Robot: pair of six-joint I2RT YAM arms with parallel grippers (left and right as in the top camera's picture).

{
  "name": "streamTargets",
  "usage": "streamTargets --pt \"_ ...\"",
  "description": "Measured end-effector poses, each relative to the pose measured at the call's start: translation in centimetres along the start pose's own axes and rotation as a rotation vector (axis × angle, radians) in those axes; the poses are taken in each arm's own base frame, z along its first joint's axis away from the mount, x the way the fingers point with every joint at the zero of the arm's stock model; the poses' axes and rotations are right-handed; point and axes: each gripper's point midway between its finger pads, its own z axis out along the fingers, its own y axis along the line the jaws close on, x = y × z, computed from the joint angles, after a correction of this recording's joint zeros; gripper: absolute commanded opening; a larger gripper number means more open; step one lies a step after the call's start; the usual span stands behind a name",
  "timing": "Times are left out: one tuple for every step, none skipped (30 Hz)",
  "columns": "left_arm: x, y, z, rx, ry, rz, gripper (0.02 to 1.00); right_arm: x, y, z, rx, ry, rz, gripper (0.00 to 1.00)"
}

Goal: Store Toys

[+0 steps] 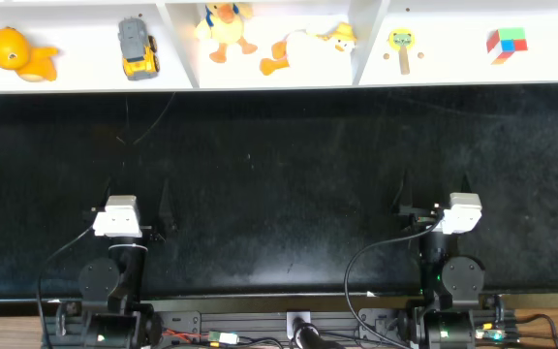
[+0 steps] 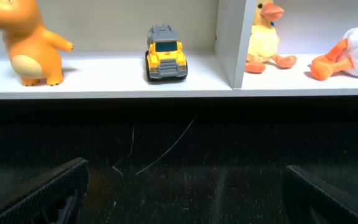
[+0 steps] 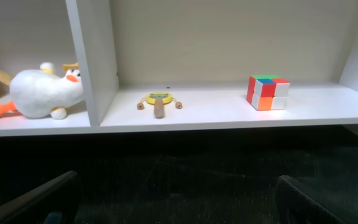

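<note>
A long white shelf (image 1: pixel 260 85) runs along the far side of the black table (image 1: pixel 279 174). It has three boxes side by side, and all the toys are sitting in them.

In the left box an orange toy (image 1: pixel 19 53) stands up on its feet. Near it is a yellow truck (image 1: pixel 138 48) with its nose facing the table. They are apart and do not touch.

In the middle box a yellow duck (image 1: pixel 225 29) sits up with its orange feet out in front. Beside it lies a white duck (image 1: pixel 303 48) with a small hat. Its orange feet point toward the yellow duck. From here I cannot tell if the two ducks touch.

In the right box a little yellow rattle (image 1: pixel 401 47) with a wooden handle lies flat. A colour cube (image 1: pixel 507 44) stands well apart from it, closer to the far end of the shelf.

Both arms are down at the near side of the table, far from the shelf. The left gripper (image 2: pixel 185 193) is held well above the black table, facing the truck and the wall between the left and middle boxes. Its fingers (image 2: pixel 48 193) are spread wide, with bare table between them. The right gripper (image 3: pixel 179 193) is well above the table too, facing the rattle. It is wide open as well, with bare table between its two fingers.
</note>
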Motion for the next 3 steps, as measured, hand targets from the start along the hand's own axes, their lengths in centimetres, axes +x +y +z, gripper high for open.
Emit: streamTargets --pt "0.0 0.0 0.0 0.0 0.0 0.0 0.998 0.01 0.0 0.0 0.0 0.0 0.0 0.993" --pt "0.0 0.0 0.0 0.0 0.0 0.0 0.998 -0.01 0.01 0.0 0.0 0.0 0.0 0.996" --pt "0.0 0.0 0.0 0.0 0.0 0.0 0.998 0.0 0.01 0.0 0.0 0.0 0.0 0.996"
